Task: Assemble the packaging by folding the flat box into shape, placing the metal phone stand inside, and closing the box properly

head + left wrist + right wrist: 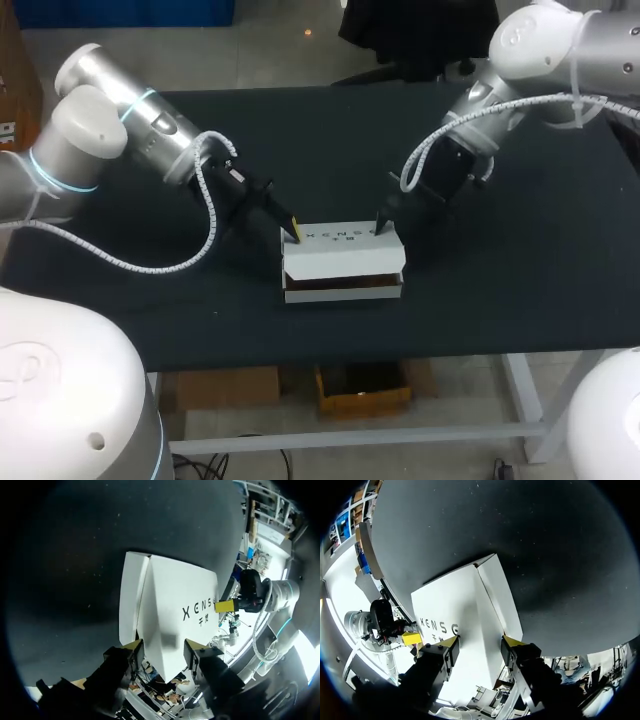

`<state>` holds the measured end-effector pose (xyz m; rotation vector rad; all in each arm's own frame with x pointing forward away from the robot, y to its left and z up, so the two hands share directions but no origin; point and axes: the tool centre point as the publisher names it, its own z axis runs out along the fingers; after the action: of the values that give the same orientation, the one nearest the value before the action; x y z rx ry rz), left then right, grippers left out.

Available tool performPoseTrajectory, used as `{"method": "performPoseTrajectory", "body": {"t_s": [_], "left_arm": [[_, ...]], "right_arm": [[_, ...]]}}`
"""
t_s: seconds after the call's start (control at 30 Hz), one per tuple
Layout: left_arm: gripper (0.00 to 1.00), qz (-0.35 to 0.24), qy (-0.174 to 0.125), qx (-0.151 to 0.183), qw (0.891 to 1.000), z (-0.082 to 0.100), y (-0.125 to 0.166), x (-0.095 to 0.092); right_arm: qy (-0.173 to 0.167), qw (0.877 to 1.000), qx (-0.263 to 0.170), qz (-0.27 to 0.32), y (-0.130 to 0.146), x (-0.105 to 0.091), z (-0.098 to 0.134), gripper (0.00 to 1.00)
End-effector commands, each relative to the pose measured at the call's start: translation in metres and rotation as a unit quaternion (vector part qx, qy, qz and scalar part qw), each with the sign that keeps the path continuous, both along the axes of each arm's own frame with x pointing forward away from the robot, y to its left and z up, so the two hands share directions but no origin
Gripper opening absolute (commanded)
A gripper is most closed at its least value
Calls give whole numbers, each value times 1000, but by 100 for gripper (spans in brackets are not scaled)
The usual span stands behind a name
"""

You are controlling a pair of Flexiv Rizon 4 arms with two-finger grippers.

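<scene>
The white box stands folded up at the table's middle, printed lid on top. Its front flap hangs down over a dark gap along the base. No phone stand shows. My left gripper sits at the lid's back left corner. In the left wrist view its fingers stand apart, and the box's left end reaches in between them. My right gripper is at the back right corner. Its fingers are apart over the box's right end, one above the lid, one by the end face.
The black table is bare around the box. Each arm's cable hangs near its wrist. Across the box, each wrist view shows the other arm's yellow fingertip.
</scene>
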<state>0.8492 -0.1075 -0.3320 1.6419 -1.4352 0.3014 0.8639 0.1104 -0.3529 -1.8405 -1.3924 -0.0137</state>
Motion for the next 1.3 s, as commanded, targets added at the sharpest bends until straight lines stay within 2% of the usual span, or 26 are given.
{"method": "performPoseTrajectory", "body": {"t_s": [0.03,0.1,0.27,0.57,0.73,0.8,0.83,0.9,0.93,1.03,1.1,1.17,1.3], "left_arm": [[58,10,-17,13,1000,14,3,-6],[65,12,-25,19,999,18,4,-7],[99,9,-57,35,998,27,7,-10],[100,-20,-118,54,991,39,8,-20],[100,-60,-178,73,980,48,4,-29],[100,-86,-207,80,971,53,2,-33],[100,-109,-227,86,964,57,0,-35],[100,-118,-251,91,956,62,-1,-38],[100,-133,-278,100,946,66,-2,-40],[100,-161,-312,104,931,73,-5,-44],[100,-192,-346,115,911,81,-7,-45],[100,-219,-366,122,896,86,-8,-47],[100,-325,-401,136,846,91,-10,-53]], "right_arm": [[1,1000,2,3,0,2,-1,52],[1,1000,3,3,0,3,-1,53],[0,1000,4,4,0,3,-1,55],[0,1000,6,5,1,4,-1,56],[1,1000,6,5,1,4,-2,56],[2,1000,7,4,0,4,-2,56],[2,1000,7,4,0,4,-3,56],[3,1000,7,4,0,4,-3,55],[3,1000,7,4,0,4,-3,55],[3,1000,7,4,0,4,-3,56],[2,1000,7,4,0,4,-3,55],[2,1000,7,4,1,3,-3,54],[1,1000,5,5,2,3,-3,54]]}}
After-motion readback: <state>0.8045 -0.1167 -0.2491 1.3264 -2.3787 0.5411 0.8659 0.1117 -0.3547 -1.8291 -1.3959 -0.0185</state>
